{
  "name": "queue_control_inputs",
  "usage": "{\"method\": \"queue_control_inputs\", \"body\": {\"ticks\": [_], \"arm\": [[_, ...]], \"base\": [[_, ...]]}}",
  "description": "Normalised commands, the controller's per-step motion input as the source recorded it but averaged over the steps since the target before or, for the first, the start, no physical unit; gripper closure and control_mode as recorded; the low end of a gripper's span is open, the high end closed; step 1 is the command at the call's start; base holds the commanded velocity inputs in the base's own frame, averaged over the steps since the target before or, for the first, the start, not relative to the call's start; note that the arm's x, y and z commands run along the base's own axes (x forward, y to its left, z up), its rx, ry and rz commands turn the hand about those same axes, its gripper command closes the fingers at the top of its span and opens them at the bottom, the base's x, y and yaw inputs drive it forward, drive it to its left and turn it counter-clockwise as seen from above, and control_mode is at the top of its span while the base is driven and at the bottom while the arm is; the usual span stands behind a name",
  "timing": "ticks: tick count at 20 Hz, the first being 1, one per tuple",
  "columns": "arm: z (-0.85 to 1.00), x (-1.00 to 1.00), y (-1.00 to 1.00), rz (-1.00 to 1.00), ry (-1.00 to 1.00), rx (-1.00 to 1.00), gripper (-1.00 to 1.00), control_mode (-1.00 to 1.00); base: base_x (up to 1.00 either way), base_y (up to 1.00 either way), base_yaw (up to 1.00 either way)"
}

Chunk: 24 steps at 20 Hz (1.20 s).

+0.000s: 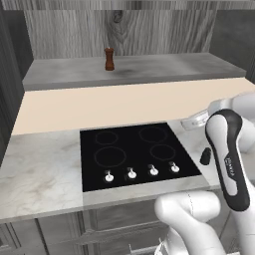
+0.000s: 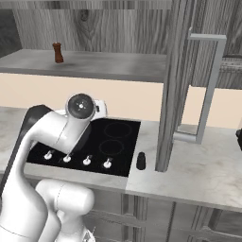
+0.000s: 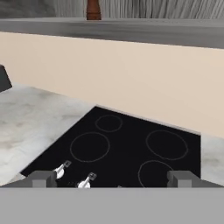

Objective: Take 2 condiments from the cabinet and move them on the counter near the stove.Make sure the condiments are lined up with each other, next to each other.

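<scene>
A reddish-brown pepper-mill condiment [image 1: 109, 59] [image 2: 57, 52] stands upright on the grey stone shelf of the cabinet [image 1: 164, 69] [image 2: 118, 64]; its base shows at the top of the hand view [image 3: 92, 11]. A shorter black condiment [image 1: 204, 156] [image 2: 140, 160] stands on the marbled counter [image 1: 40, 172] [image 2: 198, 170] just right of the stove [image 1: 134, 149] [image 2: 111, 142] [image 3: 131, 148]. My gripper [image 3: 112, 178] hovers open over the stove's front, holding nothing, and faces the back wall. Both condiments are well away from it.
An open cabinet door [image 2: 174, 85] with a long metal handle [image 2: 208, 85] hangs over the counter right of the stove, close to the black condiment. A beige backsplash [image 1: 124, 104] runs between counter and shelf. Stove knobs [image 1: 142, 173] line its front edge.
</scene>
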Motion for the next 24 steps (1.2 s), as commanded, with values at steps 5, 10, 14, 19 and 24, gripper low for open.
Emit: {"method": "queue_control_inputs", "body": {"ticks": [5,10,14,19,24], "arm": [[0.32,-0.04,0.4,-0.09,0.0,0.0,-1.0,-1.0],[0.3,-0.03,0.4,-0.09,0.0,0.0,-1.0,-1.0],[0.35,-0.04,0.27,-0.09,0.0,0.0,-1.0,-1.0],[0.33,-0.05,0.2,-0.06,0.0,0.0,-1.0,-1.0],[0.23,-0.13,0.23,-0.03,0.0,0.0,-1.0,-1.0]], "base": [[0.0,0.0,0.0],[0.0,0.0,0.0],[0.0,0.0,0.0],[0.0,0.0,0.0],[0.0,0.0,0.0]]}}
